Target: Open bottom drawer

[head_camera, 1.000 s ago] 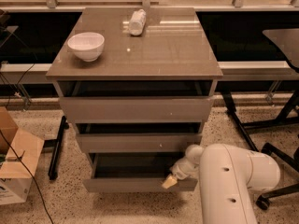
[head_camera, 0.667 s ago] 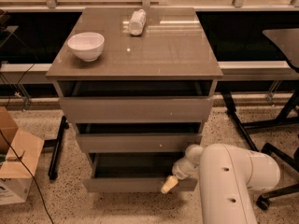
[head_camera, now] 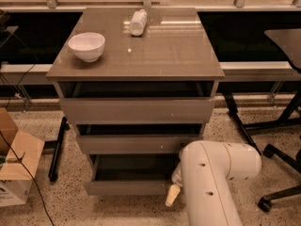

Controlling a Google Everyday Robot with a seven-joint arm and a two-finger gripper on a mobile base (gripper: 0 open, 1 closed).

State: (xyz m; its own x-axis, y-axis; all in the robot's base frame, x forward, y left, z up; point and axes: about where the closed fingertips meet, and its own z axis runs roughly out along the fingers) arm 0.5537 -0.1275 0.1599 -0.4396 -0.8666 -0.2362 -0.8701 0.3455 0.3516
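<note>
The bottom drawer (head_camera: 127,187) is the lowest of three grey-taupe fronts in the cabinet. It stands pulled out a little, and its dark interior (head_camera: 134,167) shows above the front. My gripper (head_camera: 172,195) is at the right end of that drawer front, low near the floor, with one cream fingertip (head_camera: 171,196) showing. My white arm (head_camera: 211,182) hides the rest of the gripper and the drawer's right corner.
The middle drawer (head_camera: 136,144) and top drawer (head_camera: 136,110) sit above. A white bowl (head_camera: 86,46) and a lying white bottle (head_camera: 138,22) rest on the cabinet top (head_camera: 164,51). A cardboard box (head_camera: 14,168) is left; chair legs (head_camera: 277,149) are right.
</note>
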